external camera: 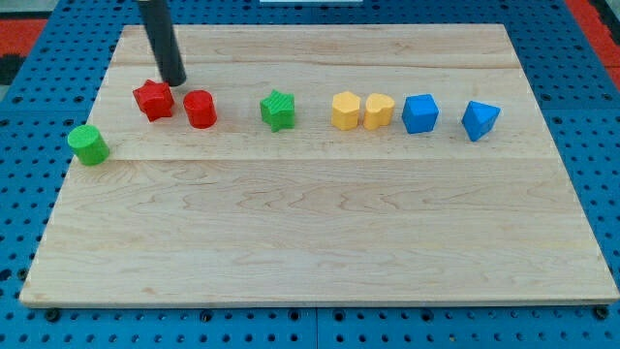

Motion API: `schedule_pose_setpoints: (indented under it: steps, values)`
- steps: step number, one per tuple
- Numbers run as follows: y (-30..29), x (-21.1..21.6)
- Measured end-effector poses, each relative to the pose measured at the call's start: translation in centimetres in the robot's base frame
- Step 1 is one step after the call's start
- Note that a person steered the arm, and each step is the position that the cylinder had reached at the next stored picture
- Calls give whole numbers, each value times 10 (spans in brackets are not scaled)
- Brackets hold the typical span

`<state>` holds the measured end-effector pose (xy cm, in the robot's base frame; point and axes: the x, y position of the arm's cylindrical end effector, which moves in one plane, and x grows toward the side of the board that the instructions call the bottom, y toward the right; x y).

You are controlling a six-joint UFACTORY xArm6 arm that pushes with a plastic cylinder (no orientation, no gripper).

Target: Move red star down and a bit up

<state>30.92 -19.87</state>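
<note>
Sitting flat and bright, the ridged red star point(153, 100) touches my clawless tip point(174, 82) at upper right.

— How is the single view set?
— High and oblique from the near edge, facing the far edge.
— How near?
— The whole counter point(320, 242) fills it.

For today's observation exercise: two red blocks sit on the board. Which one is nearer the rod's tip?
The red star, the leftmost red block. My tip sits just above its right edge; the red cylinder lies farther right and lower.
</note>
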Motion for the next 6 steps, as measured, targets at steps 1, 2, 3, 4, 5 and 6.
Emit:
schedule_pose_setpoints:
  steps: [1,2,3,4,5,6]
  values:
    - [-11,25]
    - [-17,33]
    - [-46,27]
    - [-59,42]
    - [-80,84]
    - [-62,98]
